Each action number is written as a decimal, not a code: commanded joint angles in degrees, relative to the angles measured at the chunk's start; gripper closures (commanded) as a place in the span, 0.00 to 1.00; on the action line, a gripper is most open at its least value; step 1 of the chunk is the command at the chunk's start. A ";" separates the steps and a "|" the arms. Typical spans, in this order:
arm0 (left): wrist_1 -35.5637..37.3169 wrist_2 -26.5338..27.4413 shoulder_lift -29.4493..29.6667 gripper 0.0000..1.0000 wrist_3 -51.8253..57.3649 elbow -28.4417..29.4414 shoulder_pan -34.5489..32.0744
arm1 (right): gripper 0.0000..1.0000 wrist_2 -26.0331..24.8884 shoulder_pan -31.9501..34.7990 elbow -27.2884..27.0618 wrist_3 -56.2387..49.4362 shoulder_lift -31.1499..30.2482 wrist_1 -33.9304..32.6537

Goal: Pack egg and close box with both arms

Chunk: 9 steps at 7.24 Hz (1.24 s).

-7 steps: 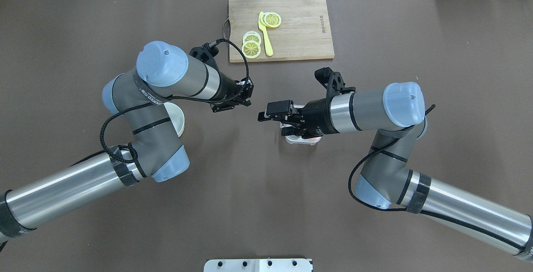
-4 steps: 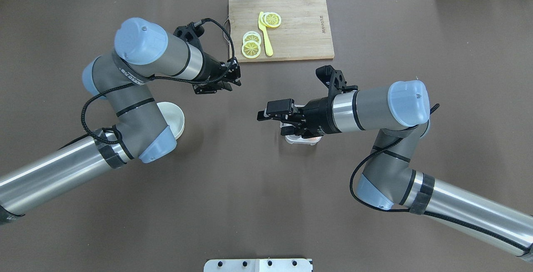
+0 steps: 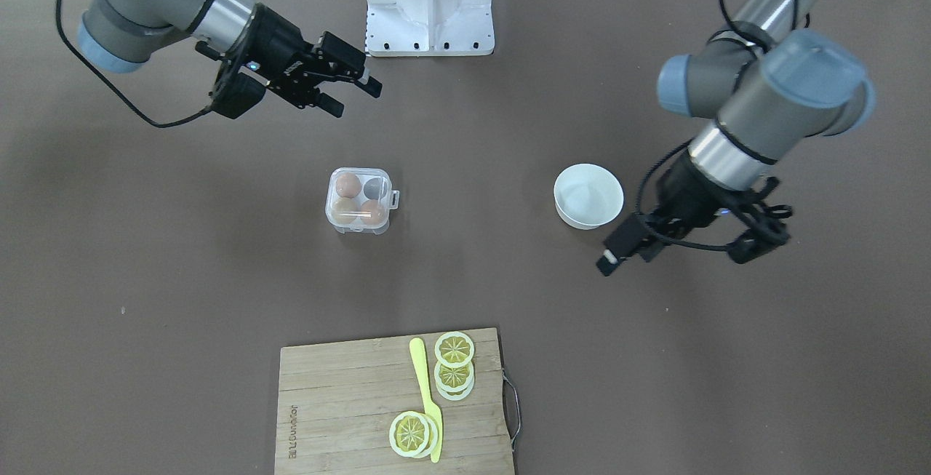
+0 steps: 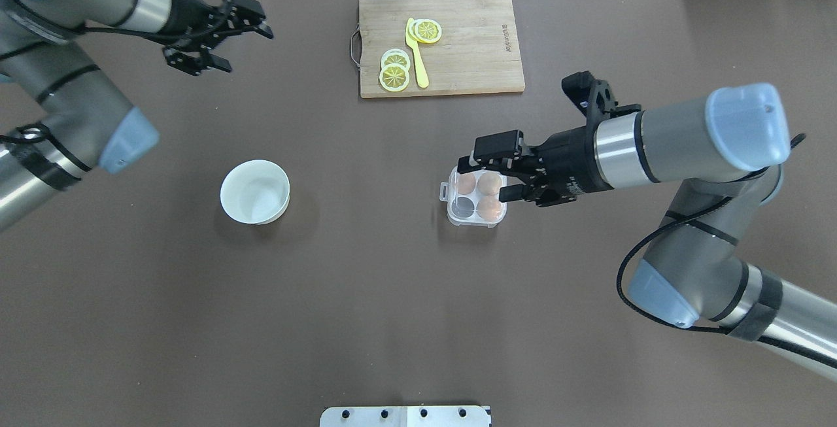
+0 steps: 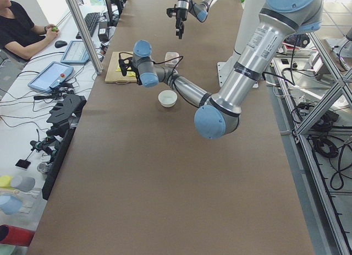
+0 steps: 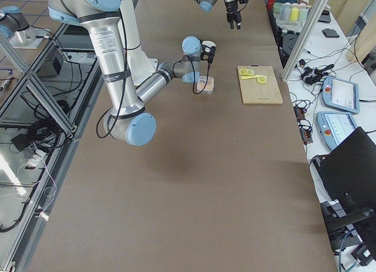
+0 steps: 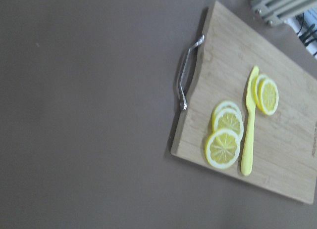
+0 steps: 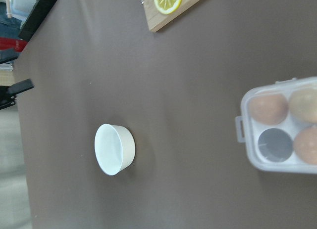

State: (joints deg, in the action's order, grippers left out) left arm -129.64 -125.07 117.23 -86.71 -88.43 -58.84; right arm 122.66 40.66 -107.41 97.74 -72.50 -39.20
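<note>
The box [image 4: 453, 216] is a small clear case at mid-table, its lid flat over the four cells and its latch tab on the side toward the bowl. Three cells hold eggs and one shows dark. The egg [image 4: 490, 207], pinkish-orange, lies in the near right cell; it also shows in the front view [image 3: 348, 184] and the right wrist view [image 8: 307, 144]. My right gripper [image 4: 486, 178] hangs open above the box [image 3: 389, 200], clear of it, and shows raised in the front view [image 3: 356, 99]. My left gripper [image 4: 248, 51] is open and empty, far off at the back left.
A white bowl [image 4: 255, 191] stands left of the box [image 8: 250, 155]. At the back is a wooden cutting board [image 4: 471, 48] with lemon slices [image 4: 395, 76] and a yellow knife [image 4: 418, 61]. A person [image 5: 22, 29] sits at the far left end.
My left arm has swung away from the middle to the back left, uncovering the bowl. My right gripper has drawn back to the right, and the box with its eggs now shows.
</note>
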 commanded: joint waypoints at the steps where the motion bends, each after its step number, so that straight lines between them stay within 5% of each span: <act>1: 0.00 -4.74 -11.19 0.02 14.31 -4.03 -9.60 | 0.00 6.95 10.36 -0.79 -19.12 -7.26 -10.75; 5: 5.01 -5.18 -25.44 0.02 51.32 -3.94 -20.78 | 0.00 -1.18 24.34 0.09 -80.09 -18.02 -43.23; 7: 5.01 -9.05 -29.32 0.02 54.87 -3.94 -22.37 | 0.00 -0.58 31.64 3.42 -100.03 -17.32 -55.06; 9: 6.40 -7.75 -33.88 0.02 69.57 -2.46 -24.47 | 0.00 2.82 39.02 4.39 -108.87 -18.37 -62.37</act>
State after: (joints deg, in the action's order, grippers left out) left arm -124.28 -133.49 86.43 -26.47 -91.97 -81.97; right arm 123.11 74.77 -103.90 -4.51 -90.14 -96.55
